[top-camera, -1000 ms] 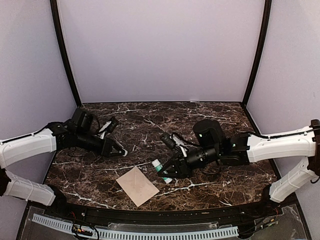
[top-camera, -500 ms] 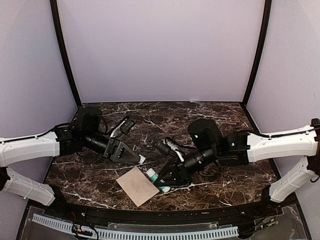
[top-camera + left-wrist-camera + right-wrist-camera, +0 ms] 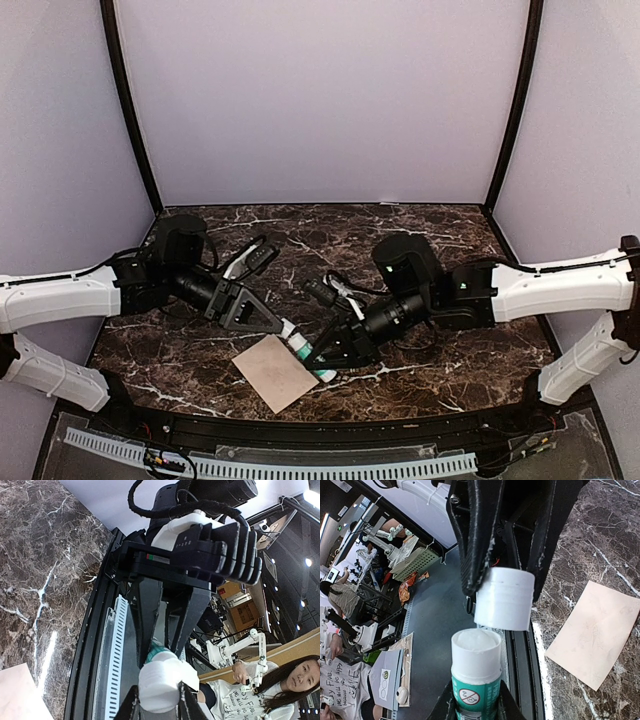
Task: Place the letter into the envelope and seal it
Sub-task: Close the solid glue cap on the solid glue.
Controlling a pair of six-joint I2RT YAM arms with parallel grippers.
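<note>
Arms are brought together beside the flat-lying envelope. Left gripper is pinched on the white cap, right gripper on the glue stick; axes to be aligned before pressing.

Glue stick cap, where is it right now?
The cap sits centre front in the top view, pinched in the left pincer, just off the open glue stick in the right pincer.

right gripper blocks centre, rear table open
</note>
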